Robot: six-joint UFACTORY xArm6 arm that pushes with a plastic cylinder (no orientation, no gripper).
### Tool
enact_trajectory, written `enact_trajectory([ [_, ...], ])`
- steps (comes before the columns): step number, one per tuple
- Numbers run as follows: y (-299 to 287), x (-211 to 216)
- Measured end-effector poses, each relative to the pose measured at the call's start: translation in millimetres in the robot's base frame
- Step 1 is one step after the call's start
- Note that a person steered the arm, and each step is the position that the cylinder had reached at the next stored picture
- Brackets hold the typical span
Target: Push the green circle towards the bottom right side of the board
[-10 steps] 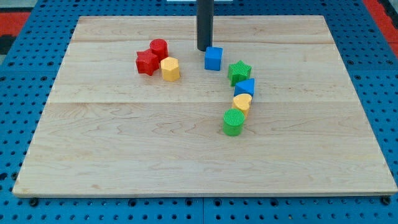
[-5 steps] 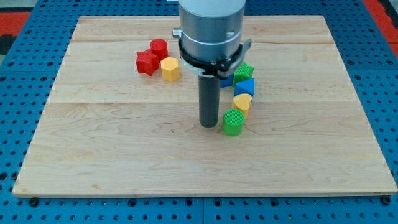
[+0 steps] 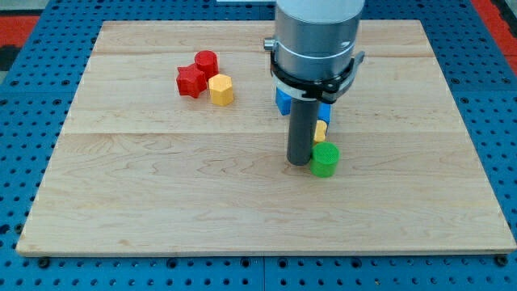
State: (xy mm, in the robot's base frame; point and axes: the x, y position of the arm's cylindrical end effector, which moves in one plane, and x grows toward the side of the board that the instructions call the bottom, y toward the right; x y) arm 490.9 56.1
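Note:
The green circle (image 3: pixel 325 159) stands on the wooden board (image 3: pixel 161 194), a little right of the middle. My tip (image 3: pixel 300 162) rests on the board right against the circle's left side. The rod and the arm's grey body rise above it and hide part of the blocks behind. A yellow block (image 3: pixel 321 131) peeks out just above the green circle. Blue blocks show either side of the arm: one on its left (image 3: pixel 283 100), one on its right (image 3: pixel 324 114).
A red star-shaped block (image 3: pixel 191 82), a red cylinder (image 3: pixel 207 61) and a yellow hexagonal block (image 3: pixel 220 89) cluster at the upper left. The board is edged by blue perforated panels (image 3: pixel 24 145).
My tip moved from the top of the board down beside the green circle, then pushed it rightward. The arm now hides the green star and part of the blue blocks.

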Motion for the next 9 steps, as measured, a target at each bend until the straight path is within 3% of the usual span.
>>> enact_trajectory([
  [3, 74, 0],
  [6, 81, 1],
  [9, 125, 10],
])
